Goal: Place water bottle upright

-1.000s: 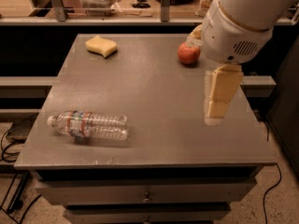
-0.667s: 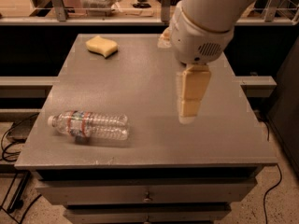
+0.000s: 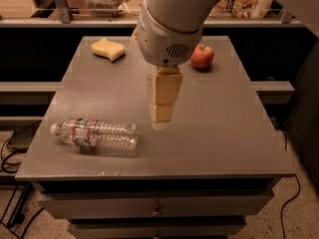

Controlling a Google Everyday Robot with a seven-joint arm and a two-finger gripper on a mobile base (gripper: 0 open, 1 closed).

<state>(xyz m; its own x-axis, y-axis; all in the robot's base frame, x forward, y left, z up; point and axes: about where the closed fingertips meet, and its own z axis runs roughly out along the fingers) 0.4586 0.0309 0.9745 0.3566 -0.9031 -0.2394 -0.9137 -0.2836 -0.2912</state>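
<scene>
The gripper [image 3: 162, 117] has been shifted leftward, now above the middle of the table [image 3: 224, 128]; whether it is open cannot be told; one water bottle [image 3: 97, 133] is seen lying sideways front-left; one apple [image 3: 202, 57] and one yellow sponge [image 3: 108, 49] are set behind.

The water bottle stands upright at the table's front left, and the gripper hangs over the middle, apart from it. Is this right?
No: the camera view shows the water bottle lying on its side. The rest holds: front left of the table, gripper over the middle, apart from it.
</scene>
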